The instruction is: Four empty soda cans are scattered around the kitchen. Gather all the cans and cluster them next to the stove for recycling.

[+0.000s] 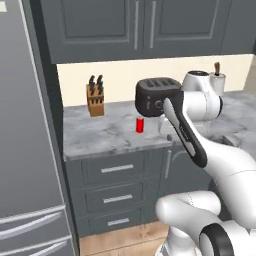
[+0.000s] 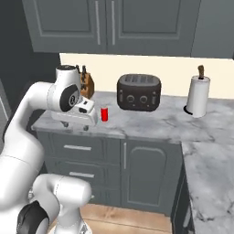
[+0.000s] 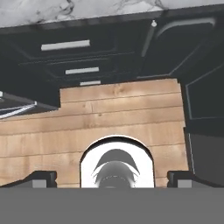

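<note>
The gripper (image 3: 112,178) was spread wide, empty, and pointed down at the floor in front of the surface (image 1: 100,135). The red can (image 1: 140,125) stood upright on the surface, just beside the toaster (image 1: 157,95), toward the knife block (image 1: 95,100). Recommended approach: lower the gripper, straddle the can, close squarely. Count: 1 can, 1 toaster, 1 knife block, 1 towel roll (image 2: 199,96).
</note>
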